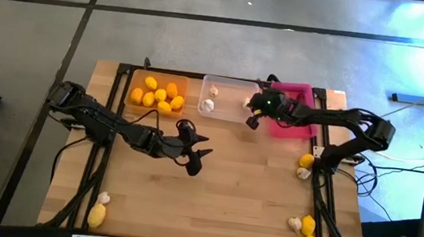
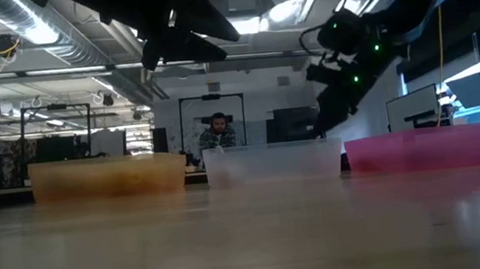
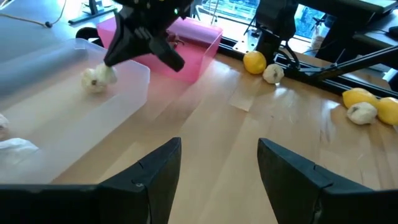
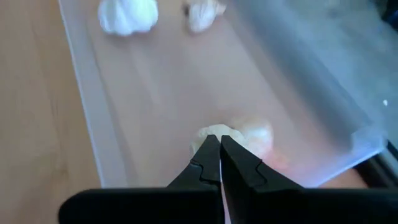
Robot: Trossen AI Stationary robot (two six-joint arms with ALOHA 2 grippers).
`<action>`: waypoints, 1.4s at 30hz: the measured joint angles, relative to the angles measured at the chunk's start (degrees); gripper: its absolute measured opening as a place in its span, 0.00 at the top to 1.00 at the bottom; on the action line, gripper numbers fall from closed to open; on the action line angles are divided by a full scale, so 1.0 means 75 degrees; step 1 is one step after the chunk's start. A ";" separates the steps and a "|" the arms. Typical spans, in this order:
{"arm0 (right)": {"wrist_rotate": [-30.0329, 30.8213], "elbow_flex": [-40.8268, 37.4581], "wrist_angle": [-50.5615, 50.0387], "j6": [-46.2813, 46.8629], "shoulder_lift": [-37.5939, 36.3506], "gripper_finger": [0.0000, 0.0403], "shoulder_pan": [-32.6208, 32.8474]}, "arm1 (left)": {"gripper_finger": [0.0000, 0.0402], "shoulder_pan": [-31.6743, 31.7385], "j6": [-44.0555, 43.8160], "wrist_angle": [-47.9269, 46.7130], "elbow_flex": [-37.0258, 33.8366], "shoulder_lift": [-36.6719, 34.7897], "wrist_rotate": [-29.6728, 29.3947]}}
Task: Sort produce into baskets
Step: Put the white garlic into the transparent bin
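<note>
One garlic bulb under right pincer

Pale blond wooden desk with a visible plank grain; translucent orange plastic tray holding bright yellow roundish lemons; clear whitish plastic tray holding off-white garlic bulbs; bright pink-magenta plastic tray; further yellow lemons and whitish bulbs loose on the desk, at its right edge and near corners; both arms black, the right hand and left hand black, small green lights glowing on the right arm; floor grey with dark seam lines.
</note>
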 joint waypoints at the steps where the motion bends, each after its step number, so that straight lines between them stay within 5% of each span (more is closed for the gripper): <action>1: -0.0003 0.0000 -0.0015 0.0002 0.0089 0.99 0.0001 | 0.48 0.0000 0.0000 0.0000 0.0000 0.0000 0.0000; 20: 0.0100 0.0000 -0.0041 -0.0006 0.0466 0.98 0.0004 | 0.48 0.0000 -0.0055 0.0000 0.0000 0.0000 0.0000; 32: 0.0070 0.0000 -0.0017 -0.0030 0.0466 0.76 0.0007 | 0.48 0.0029 0.0001 0.0000 0.0000 0.0000 0.0003; 42: 0.0073 0.0000 -0.0072 -0.0117 -0.0680 0.73 0.0283 | 0.48 0.0029 0.0099 -0.0025 0.0000 0.0000 0.0003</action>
